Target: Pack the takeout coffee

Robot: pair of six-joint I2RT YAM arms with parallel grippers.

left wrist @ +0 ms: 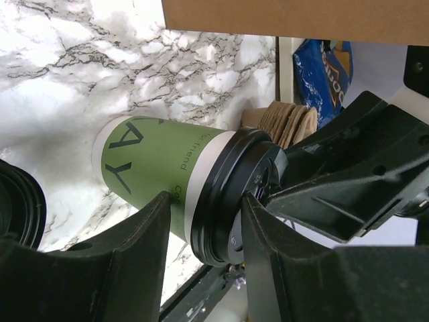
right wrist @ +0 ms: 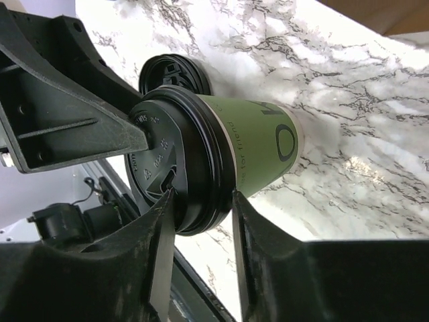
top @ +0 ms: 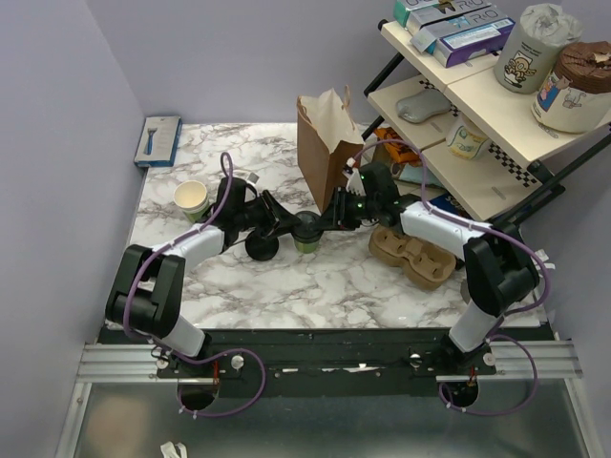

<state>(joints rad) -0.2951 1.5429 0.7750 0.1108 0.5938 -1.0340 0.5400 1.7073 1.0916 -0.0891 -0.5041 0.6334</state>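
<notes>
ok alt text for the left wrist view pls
A green takeout coffee cup with a black lid shows between the fingers of the left gripper at its rim. The right gripper reaches the lid from the right; marble table, pulp cup tray and brown paper bag behind.

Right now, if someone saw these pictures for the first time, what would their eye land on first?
Both arms meet at mid-table on the takeout coffee, with the left gripper and the right gripper each bracketing its black lid from opposite sides. Just behind it stands a tall brown paper bag, open at the top. A loose spare lid lies on the marble table beside the cup, toward the left arm.
</notes>
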